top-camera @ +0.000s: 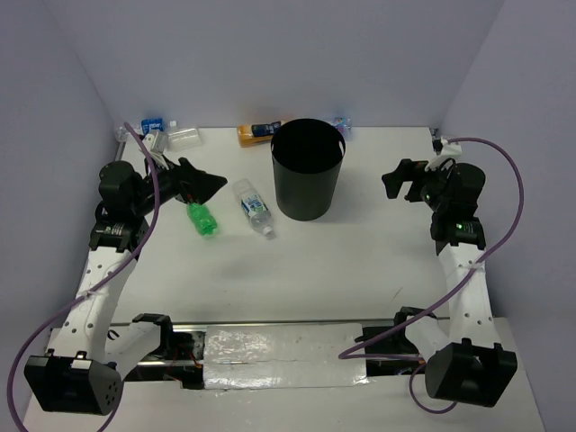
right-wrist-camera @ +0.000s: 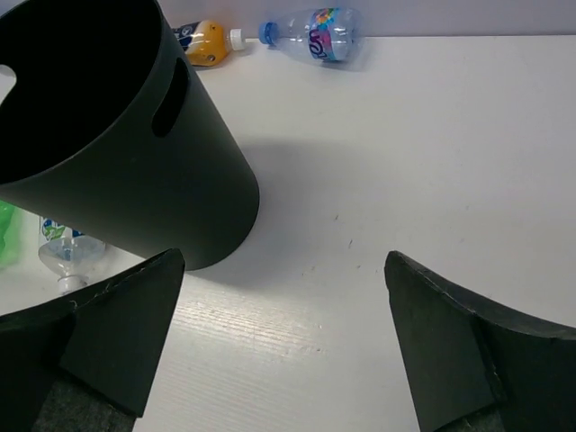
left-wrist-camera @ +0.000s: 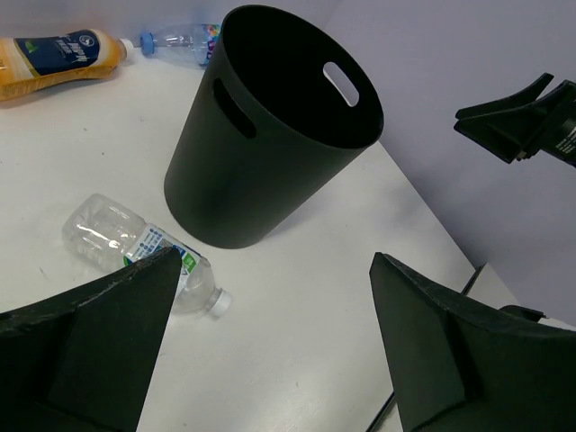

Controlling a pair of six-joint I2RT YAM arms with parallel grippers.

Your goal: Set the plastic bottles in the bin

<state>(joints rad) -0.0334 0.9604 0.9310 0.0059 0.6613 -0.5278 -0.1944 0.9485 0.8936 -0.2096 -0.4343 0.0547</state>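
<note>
The black bin [top-camera: 308, 169] stands upright at the table's middle back. Left of it lie a green bottle [top-camera: 202, 220] and a clear bottle with a white-green label [top-camera: 253, 206]. An orange bottle [top-camera: 256, 133] lies behind the bin, and a blue-capped clear bottle [top-camera: 340, 126] shows at its far right. Two more bottles [top-camera: 171, 132] lie at the back left. My left gripper [top-camera: 205, 183] hangs open above the green bottle, holding nothing. My right gripper [top-camera: 393, 180] is open and empty to the right of the bin. The left wrist view shows the bin [left-wrist-camera: 270, 135] and the clear bottle [left-wrist-camera: 135, 247].
White walls close the table on three sides. A metal rail [top-camera: 279, 346] with foil runs between the arm bases at the near edge. In the right wrist view the bin [right-wrist-camera: 117, 135] fills the left, with bare table [right-wrist-camera: 432, 162] to its right.
</note>
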